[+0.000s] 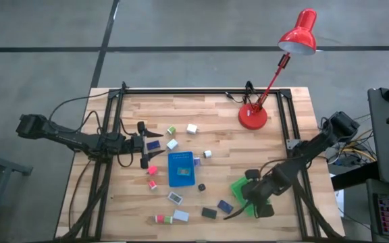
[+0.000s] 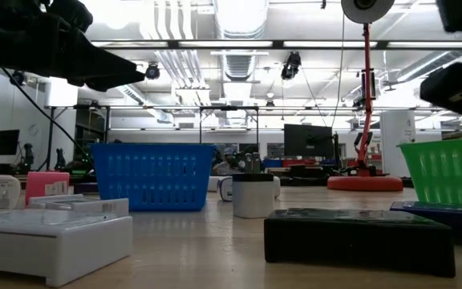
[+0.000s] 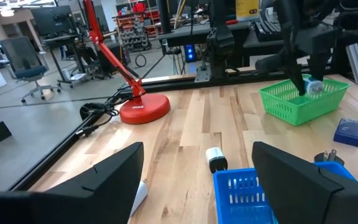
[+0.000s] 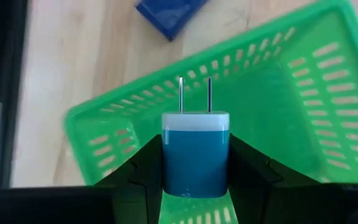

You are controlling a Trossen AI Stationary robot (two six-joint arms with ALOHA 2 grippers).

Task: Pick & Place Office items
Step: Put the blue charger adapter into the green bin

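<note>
Most of the sorting looked undone. At the left of the desk (image 1: pixel 201 111), the left tool (image 1: pixel 142 144) hung with its fingers spread wide and empty above a navy block (image 1: pixel 153 145), with a pink block (image 1: pixel 152 170) and a white box (image 1: pixel 175 198) lying loose nearby. In the middle stood the blue basket (image 1: pixel 180 168), and a small item could be seen in it from above; a small black piece (image 1: pixel 201 187), a black block (image 1: pixel 209 213) and a navy box (image 1: pixel 225 206) lay loose around its near end. At the right, the right tool (image 4: pixel 195 177) was clamped on a light blue plug adapter (image 4: pixel 195 155), held above the green basket (image 4: pixel 291 112), not yet released. The adapter's long axis ran along the fingers, its two metal prongs pointing away from the wrist, toward the basket's far wall.
</note>
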